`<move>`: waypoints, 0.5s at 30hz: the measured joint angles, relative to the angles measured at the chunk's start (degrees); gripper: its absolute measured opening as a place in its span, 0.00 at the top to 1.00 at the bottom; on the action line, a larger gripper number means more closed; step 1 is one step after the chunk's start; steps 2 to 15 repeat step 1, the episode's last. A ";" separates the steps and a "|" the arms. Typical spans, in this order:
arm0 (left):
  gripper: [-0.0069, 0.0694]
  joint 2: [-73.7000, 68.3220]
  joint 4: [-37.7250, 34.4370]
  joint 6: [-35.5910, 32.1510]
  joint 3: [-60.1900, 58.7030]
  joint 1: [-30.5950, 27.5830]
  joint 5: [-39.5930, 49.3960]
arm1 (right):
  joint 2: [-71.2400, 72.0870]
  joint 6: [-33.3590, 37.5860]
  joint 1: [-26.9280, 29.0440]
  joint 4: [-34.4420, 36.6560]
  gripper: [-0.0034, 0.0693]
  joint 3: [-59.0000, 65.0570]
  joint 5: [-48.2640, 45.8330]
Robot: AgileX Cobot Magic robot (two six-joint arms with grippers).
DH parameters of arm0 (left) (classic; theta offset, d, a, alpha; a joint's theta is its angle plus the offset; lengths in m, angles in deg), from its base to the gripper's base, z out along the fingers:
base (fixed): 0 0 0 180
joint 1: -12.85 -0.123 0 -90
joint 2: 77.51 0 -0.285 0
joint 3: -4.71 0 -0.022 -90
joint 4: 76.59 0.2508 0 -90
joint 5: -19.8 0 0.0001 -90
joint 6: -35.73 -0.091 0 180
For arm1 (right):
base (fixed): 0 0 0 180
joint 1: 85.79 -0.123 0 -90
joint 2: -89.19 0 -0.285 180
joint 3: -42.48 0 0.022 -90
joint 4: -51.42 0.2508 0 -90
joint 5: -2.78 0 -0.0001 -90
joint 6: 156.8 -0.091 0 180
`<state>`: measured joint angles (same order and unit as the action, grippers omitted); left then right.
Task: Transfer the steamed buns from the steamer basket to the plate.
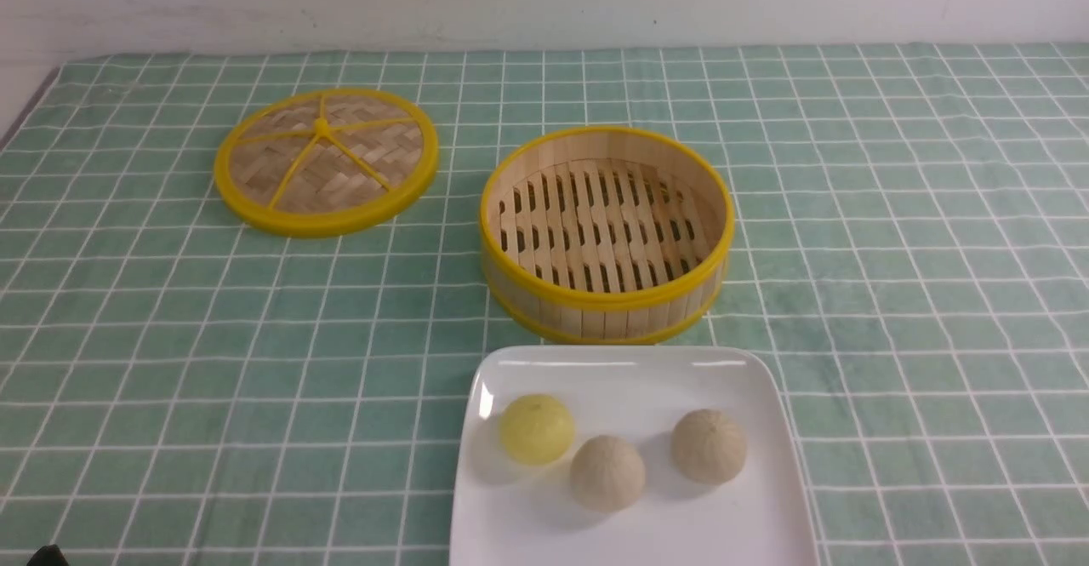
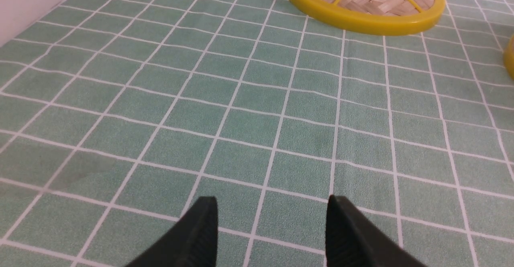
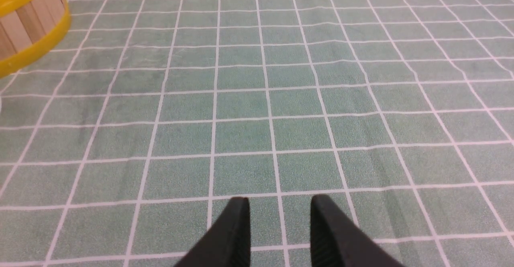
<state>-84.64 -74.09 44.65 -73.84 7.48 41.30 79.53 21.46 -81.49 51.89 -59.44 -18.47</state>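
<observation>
Three buns sit on the white plate; the steamer basket is empty and both claws hang idle.

Front view: on a desk with a green checked cloth, the yellow bun (image 1: 536, 428) and two beige buns (image 1: 607, 473) (image 1: 709, 446) rest apart on the plate (image 1: 630, 370), whose near edge is cut off. The steamer basket (image 1: 606, 234) stands just behind the plate, its slatted floor bare; its lid (image 1: 326, 160) lies flat to the left. No arm shows here, so the task looks finished.

Left wrist view: the left claw (image 2: 273, 231) is spread with nothing between its tips, above bare cloth, the lid ahead of it.

Right wrist view: the right claw (image 3: 280, 231) is parted more narrowly and also holds nothing; only a slice of the basket wall shows. Neither wrist view shows the buns, so which arm is nearer cannot be told.
</observation>
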 joint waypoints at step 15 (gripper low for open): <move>0.40 0.00 0.00 0.00 0.00 0.00 0.00 | 0.00 0.00 0.00 0.00 0.62 0.00 0.00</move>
